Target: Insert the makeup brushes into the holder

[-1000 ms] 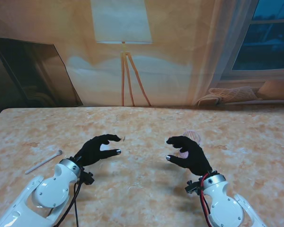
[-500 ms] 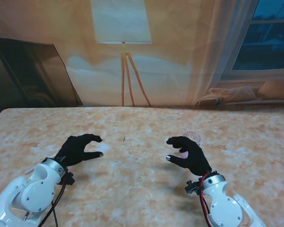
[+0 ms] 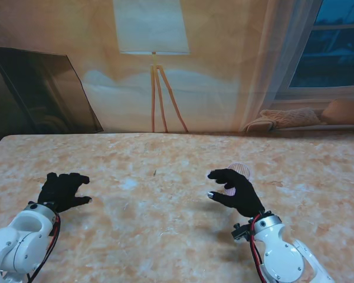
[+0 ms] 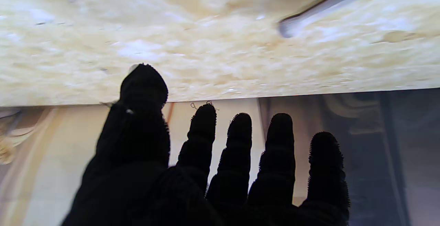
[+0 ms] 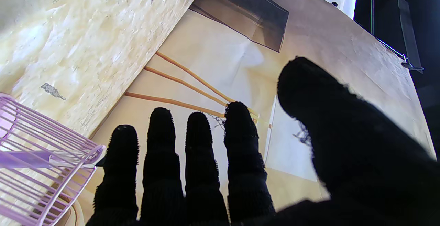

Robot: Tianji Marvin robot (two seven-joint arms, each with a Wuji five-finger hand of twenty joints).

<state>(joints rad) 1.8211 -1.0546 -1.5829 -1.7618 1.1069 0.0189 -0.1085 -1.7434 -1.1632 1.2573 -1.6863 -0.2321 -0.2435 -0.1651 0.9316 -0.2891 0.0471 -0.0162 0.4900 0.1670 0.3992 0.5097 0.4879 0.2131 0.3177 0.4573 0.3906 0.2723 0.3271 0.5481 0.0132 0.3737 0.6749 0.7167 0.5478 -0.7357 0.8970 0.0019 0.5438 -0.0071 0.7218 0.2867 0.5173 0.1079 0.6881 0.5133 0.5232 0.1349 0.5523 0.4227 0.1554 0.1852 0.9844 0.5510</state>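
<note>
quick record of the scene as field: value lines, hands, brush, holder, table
left hand: open, fingers spread, holds nothing, at the table's left side
right hand: open, curled beside the holder, not gripping it
holder: purple wire basket, just beyond the right hand
brush: lies flat on the table, seen only in the left wrist view, blurred
table: marbled beige top
</note>
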